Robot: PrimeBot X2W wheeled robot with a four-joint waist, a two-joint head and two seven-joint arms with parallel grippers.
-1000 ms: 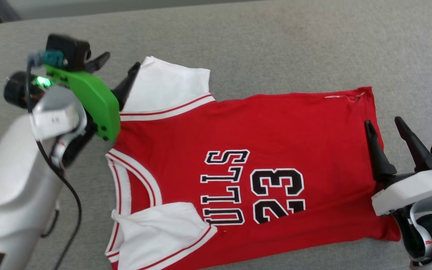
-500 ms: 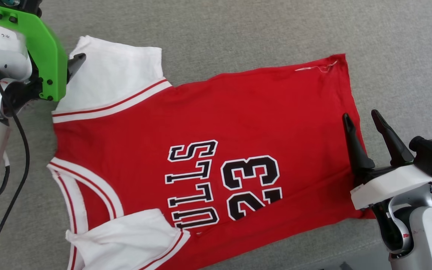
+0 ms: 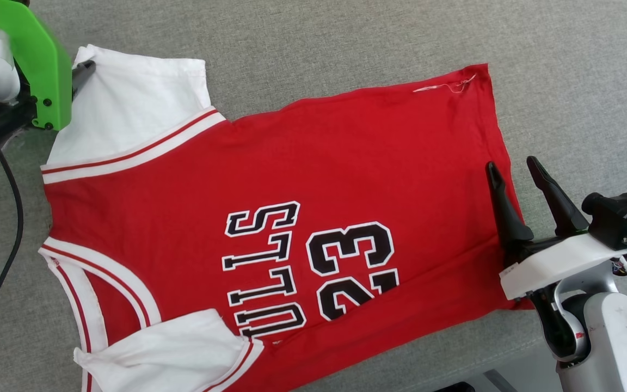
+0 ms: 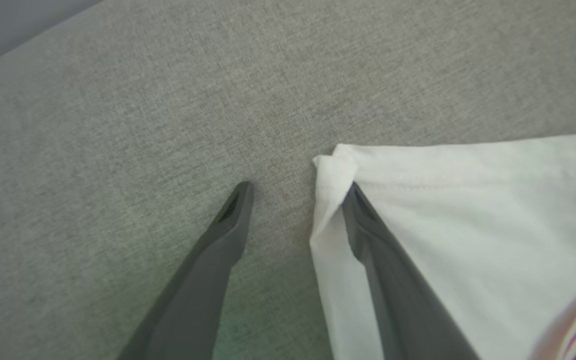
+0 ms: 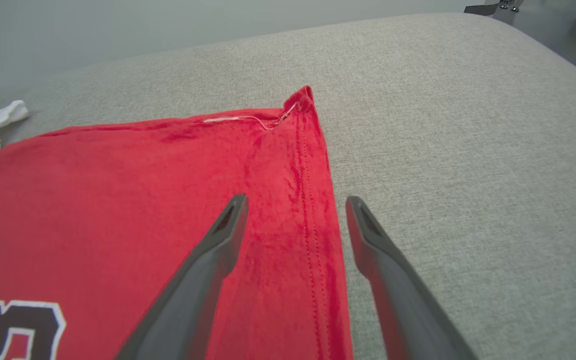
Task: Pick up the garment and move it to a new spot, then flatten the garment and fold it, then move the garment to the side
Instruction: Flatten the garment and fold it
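Garment (image 3: 302, 179) flat, lettering (image 3: 262, 269) "ULLS", number (image 3: 354, 269) "23".

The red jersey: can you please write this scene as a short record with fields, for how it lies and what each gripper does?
cloth: red jersey, front up, spread on the grey surface
sleeves: far sleeve lies flat; near sleeve is folded onto the chest, over the start of the lettering
left arm: left gripper open, one finger over the far sleeve's corner, one over the surface
right arm: right gripper open, astride the hem
grasp: no cloth is clamped
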